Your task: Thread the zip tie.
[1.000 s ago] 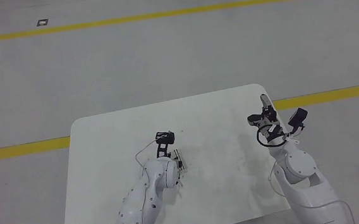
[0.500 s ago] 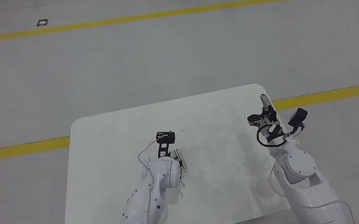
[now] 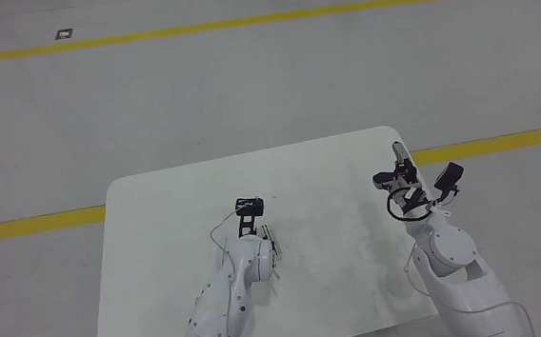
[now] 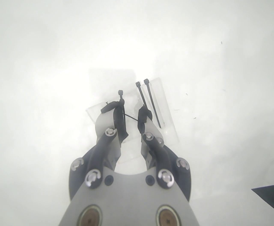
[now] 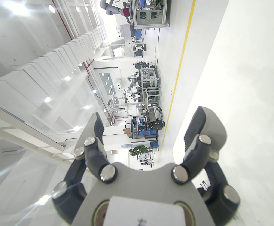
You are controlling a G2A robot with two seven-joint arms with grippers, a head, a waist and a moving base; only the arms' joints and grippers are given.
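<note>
**Now the left gripper stands at the zip tie, with little margin**

Probably the main danger here is a wrong grasp. The left gripper (image 4: 130, 109) is low over a clear tray (image 4: 169, 119) near the middle of the white table (image 4: 214, 107). Its jaws are a little apart and not clamped on anything. One black zip tie (image 4: 121, 92) lies along the left finger, with its head on the far side, and a thin black strap crosses the gap between the fingers. If the jaws close here, I think they may pinch the strap crookedly or push the tie off the smooth tray. Two more ties (image 4: 152, 102) lie just beside it on the right and could be dragged.

The right gripper (image 5: 148, 113) is held up at the table's right edge, jaws wide apart, holding nothing.

The ties are thin, flexible plastic with small square heads. The tray is glossy and transparent. The finger pads (image 4: 119, 119) look like soft black rubber.
</note>
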